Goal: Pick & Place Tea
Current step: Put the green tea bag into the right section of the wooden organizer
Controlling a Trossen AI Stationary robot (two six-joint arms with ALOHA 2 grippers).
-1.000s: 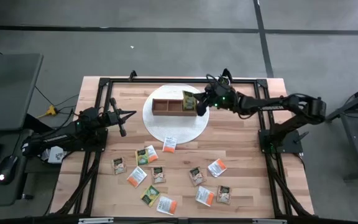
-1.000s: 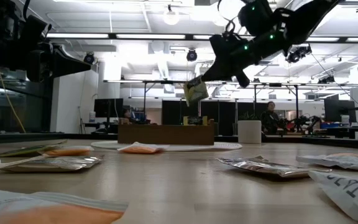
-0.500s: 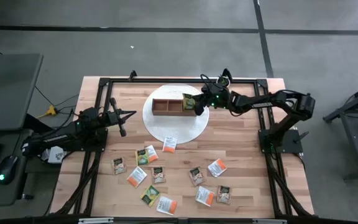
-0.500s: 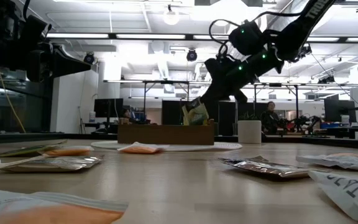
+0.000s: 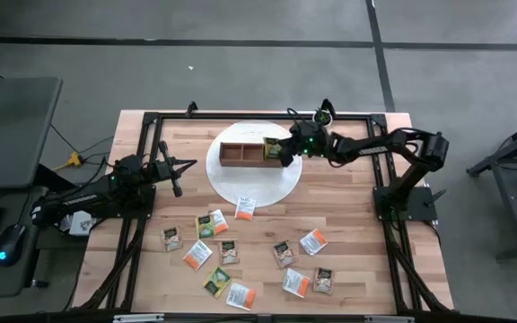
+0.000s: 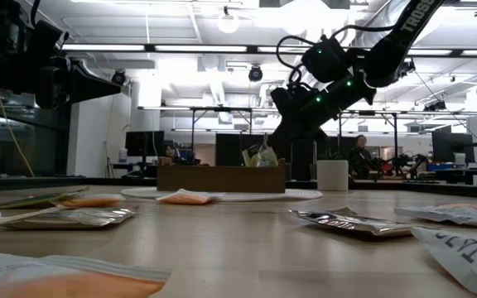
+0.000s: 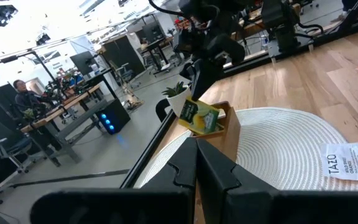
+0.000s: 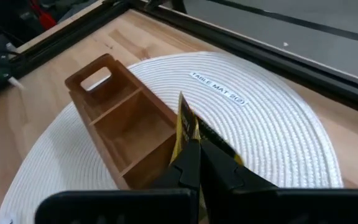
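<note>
A brown three-compartment wooden box stands on a round white mat. My right gripper hovers over the box's right end, shut on a green-yellow tea sachet, which also shows in the low view. Several more tea sachets lie flat on the near half of the table. One white-orange sachet rests on the mat's near edge. My left gripper waits shut, left of the mat, holding nothing. My right gripper pinches the sachet's upper part between its two fingers, slanting down from the table's right side. The sachet hangs upright below the fingertips. Its lower edge dips behind the wall of the box's right end compartment; whether it touches the bottom is hidden.
A black frame runs round the table's far and side edges. The box's left compartment and middle compartment show bare wood. Bare wood lies between the mat and the scattered sachets.
My right gripper has come down and a little toward the table's left, tipping further downward, with the sachet still in its hold. The sachet has sunk from well above the box to the box's right end compartment.
</note>
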